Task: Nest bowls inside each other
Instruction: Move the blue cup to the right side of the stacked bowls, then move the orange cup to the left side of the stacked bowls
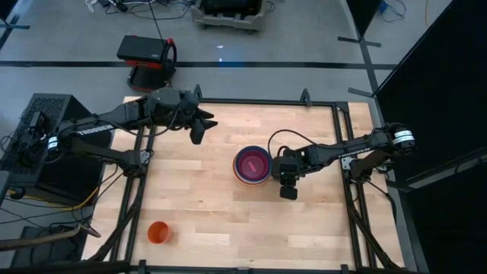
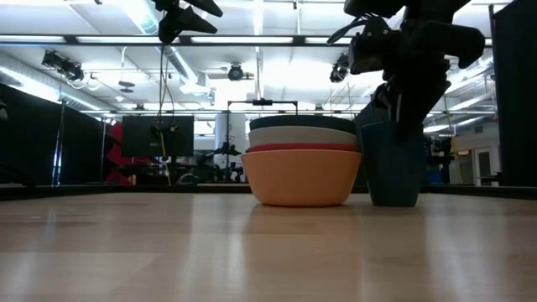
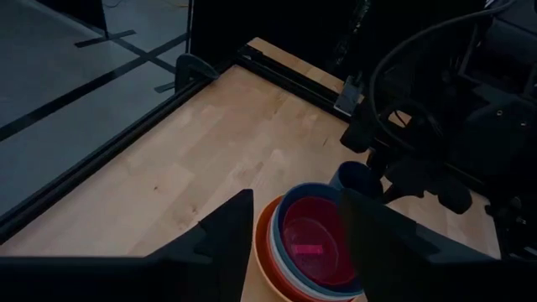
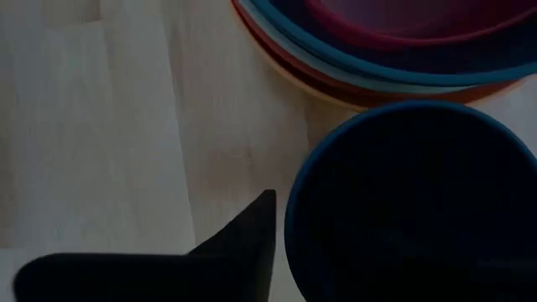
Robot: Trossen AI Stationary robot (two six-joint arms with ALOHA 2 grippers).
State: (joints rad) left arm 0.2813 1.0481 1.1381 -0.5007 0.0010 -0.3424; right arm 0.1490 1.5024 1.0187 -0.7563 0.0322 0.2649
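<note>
The bowls stand nested in one stack [image 1: 253, 166] at mid-table. The yellow-orange bowl [image 2: 302, 178] is on the wood at the bottom. Red-orange, white and teal rims [image 2: 304, 123] rise above it, and the magenta bowl [image 3: 315, 243] lies innermost. A dark-blue cup [image 2: 393, 168] stands upright on the table just right of the stack. My right gripper [image 1: 288, 181] points down over this cup, open. One finger [image 4: 247, 243] stands outside the rim [image 4: 294, 210] with a thin strip of table between them. The cup's dark inside hides the other finger. My left gripper [image 3: 294, 252] hangs open, high above the table's far left part.
A small orange cup [image 1: 158, 232] stands near the front left corner. Black frame rails [image 1: 344, 152] run along the table's sides and far edge. Bare wood lies left of and in front of the stack.
</note>
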